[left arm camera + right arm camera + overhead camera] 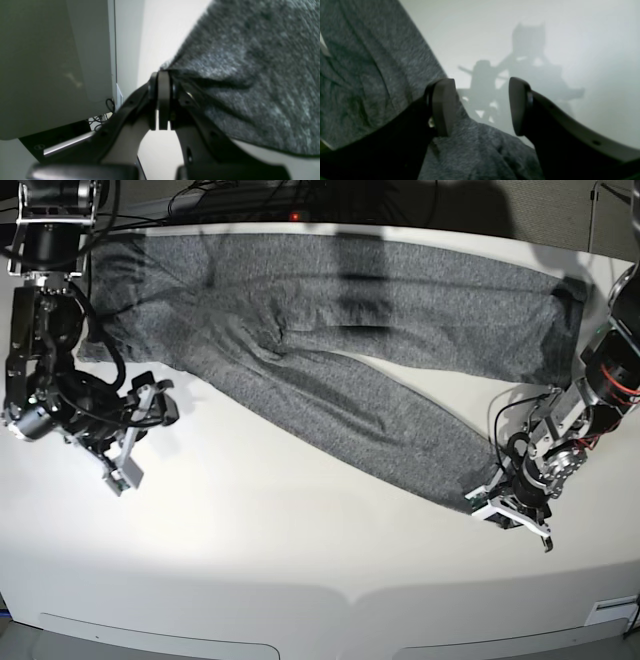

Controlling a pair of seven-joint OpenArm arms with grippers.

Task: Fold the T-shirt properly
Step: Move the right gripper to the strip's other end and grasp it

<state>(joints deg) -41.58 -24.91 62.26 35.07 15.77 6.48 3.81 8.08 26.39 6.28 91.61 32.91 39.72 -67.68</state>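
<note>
The white tabletop (300,570) fills most of the base view, bare across its near half. The pair of trousers (330,310), heather-grey and wrinkled, lies spread flat along the far side of it, running almost from one side edge to the other. A long grey limb of the same fabric branches off the middle of the garment and slants down toward the near right of that view, ending at a narrow cuff-like end.

The left gripper (497,502) sits at that end, low on the tabletop. In the left wrist view its fingers (163,100) are pressed flat together, with the edge of the grey fabric (250,75) drawn taut right up to their tips, so it is clamped on the trousers.

The right gripper (135,425) is at the opposite side, just off the lower edge of the garment. In the right wrist view its jaws stand wide apart with nothing between them; one finger pad (443,106) is seen against the grey cloth (370,75), and the gripper's shadow falls on the bare tabletop beyond.
</note>
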